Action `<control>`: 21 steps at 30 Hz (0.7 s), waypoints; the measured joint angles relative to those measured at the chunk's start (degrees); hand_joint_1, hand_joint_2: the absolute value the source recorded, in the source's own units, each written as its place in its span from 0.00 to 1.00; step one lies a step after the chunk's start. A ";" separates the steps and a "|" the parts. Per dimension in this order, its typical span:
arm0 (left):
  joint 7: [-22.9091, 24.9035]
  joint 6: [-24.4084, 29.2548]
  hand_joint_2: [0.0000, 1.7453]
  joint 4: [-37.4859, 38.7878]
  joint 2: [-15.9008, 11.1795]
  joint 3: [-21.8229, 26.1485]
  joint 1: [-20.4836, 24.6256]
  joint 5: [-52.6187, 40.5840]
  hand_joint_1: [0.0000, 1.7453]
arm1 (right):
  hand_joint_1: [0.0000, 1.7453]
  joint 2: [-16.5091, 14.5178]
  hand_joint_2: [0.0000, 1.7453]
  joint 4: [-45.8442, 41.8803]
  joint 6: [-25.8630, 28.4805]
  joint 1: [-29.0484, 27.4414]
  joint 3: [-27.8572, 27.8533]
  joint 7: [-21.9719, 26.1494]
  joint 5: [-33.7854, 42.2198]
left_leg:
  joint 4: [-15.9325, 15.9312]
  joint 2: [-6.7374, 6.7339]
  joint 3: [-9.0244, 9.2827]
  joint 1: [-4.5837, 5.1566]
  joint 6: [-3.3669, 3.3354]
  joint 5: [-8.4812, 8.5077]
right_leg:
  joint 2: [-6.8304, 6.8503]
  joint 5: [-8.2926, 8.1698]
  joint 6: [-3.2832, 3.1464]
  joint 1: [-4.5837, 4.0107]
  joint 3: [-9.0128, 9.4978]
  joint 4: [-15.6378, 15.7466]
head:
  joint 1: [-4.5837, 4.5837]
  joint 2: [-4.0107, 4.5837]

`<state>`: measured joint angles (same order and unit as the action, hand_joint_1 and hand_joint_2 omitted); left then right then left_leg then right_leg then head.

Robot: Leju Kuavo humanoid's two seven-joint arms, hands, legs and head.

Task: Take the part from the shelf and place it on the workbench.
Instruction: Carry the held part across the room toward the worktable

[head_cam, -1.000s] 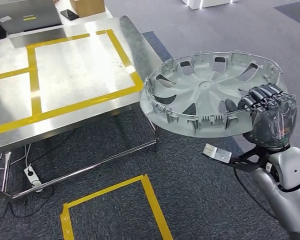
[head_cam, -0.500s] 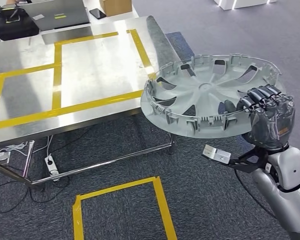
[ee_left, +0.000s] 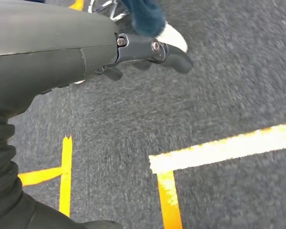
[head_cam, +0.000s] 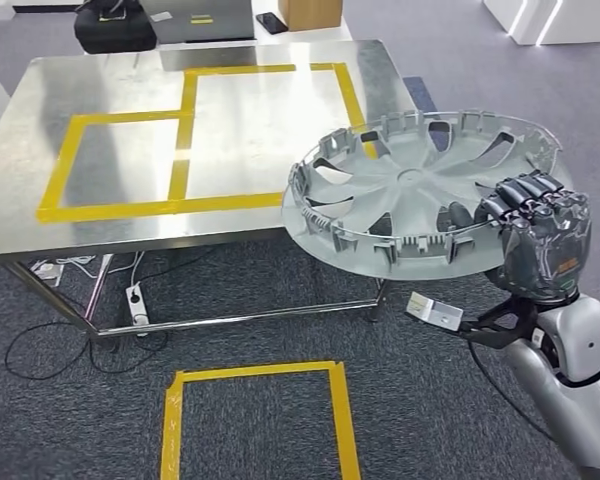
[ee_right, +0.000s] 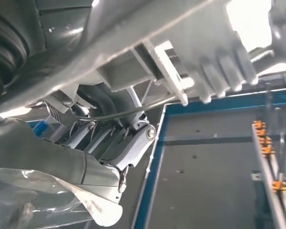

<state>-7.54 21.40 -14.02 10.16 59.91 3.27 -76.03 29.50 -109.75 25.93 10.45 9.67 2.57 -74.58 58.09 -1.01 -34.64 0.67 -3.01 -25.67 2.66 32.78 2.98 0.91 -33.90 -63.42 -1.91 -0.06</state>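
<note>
The part is a large silver wheel cover (head_cam: 410, 190), held flat with its ribbed inner side up, at the right of the head view. My right hand (head_cam: 542, 235) grips its near right rim, with dark fingers curled over the edge. The cover's far left edge overlaps the front right corner of the steel workbench (head_cam: 116, 215), which is marked with yellow tape rectangles. From the right wrist view I see the cover's underside (ee_right: 163, 28) pressed against my right hand (ee_right: 109, 143). My left hand (ee_left: 98, 47) hangs over grey carpet, fingers (ee_left: 170, 52) stretched out and holding nothing.
At the bench's far edge lie a black bag (head_cam: 114, 22), a cardboard box (head_cam: 310, 12) and a phone (head_cam: 270, 20). A power strip (head_cam: 136, 297) and cables lie under the bench. A yellow tape square (head_cam: 255, 420) marks the carpet. A person's white shoe (ee_left: 172, 36) stands near my left hand.
The camera has turned: the workbench has slid rightward in the picture and now lies more in front of me. The wheel cover stays in my right hand in the same pose.
</note>
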 joint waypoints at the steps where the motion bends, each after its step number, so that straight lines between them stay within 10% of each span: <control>1: -0.12 0.06 1.00 0.00 0.00 0.00 0.09 -0.02 0.00 | 1.00 0.06 1.00 0.00 0.00 -0.01 -0.05 0.03 0.14 | -0.02 0.44 0.01 -0.03 -0.16 0.00 | -1.44 1.60 0.11 0.01 -1.99 -3.74 | -0.11 0.00; 4: -0.73 0.14 1.00 0.01 0.12 0.00 0.09 -0.09 0.00 | 1.00 0.11 1.00 0.00 -0.08 -0.17 -0.10 0.15 0.96 | 0.09 1.58 0.10 -0.02 -0.32 -0.19 | -2.52 2.35 0.36 0.06 -6.42 -10.26 | -0.29 0.02; 9: -2.73 -0.22 1.00 0.01 0.12 -0.01 0.06 -0.10 0.00 | 1.00 0.24 1.00 -0.11 0.14 -0.74 -0.26 0.27 1.46 | 1.06 2.67 0.04 0.03 0.62 -0.99 | -2.96 -5.20 0.27 0.35 -0.73 3.72 | -0.29 0.01; 14: -3.62 -0.19 1.00 0.01 -0.34 0.00 -0.03 -0.10 0.00 | 1.00 0.39 1.00 -0.47 0.57 -1.51 -0.91 0.64 1.50 | 3.05 2.47 -0.92 0.01 1.89 -2.39 | -2.96 -4.86 -1.16 0.48 0.08 4.64 | -0.11 -0.01; 18: -3.95 -0.24 1.00 0.01 -0.50 -0.01 -0.03 -0.10 0.00 | 1.00 0.44 1.00 -0.54 0.74 -1.90 -1.03 0.92 1.57 | 16.28 1.95 -7.36 -0.58 3.02 -7.82 | -2.57 -4.35 -1.94 0.53 0.72 4.73 | 0.11 0.01; 21: -4.18 -0.24 1.00 0.01 -0.61 0.00 -0.12 -0.10 0.00 | 1.00 0.48 1.00 -0.54 0.84 -2.26 -1.03 1.03 1.55 | 13.96 1.88 -6.75 -0.70 2.86 -4.22 | -2.45 -3.75 -1.83 0.52 1.65 4.73 | 0.11 0.00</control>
<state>-11.72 21.16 -14.01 9.56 59.91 3.15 -76.13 29.98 -110.29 26.77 8.19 8.64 3.60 -73.02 72.05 0.87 -41.39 -0.02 -0.16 -29.90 0.21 29.03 1.15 1.44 -32.25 -58.70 -1.80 -0.06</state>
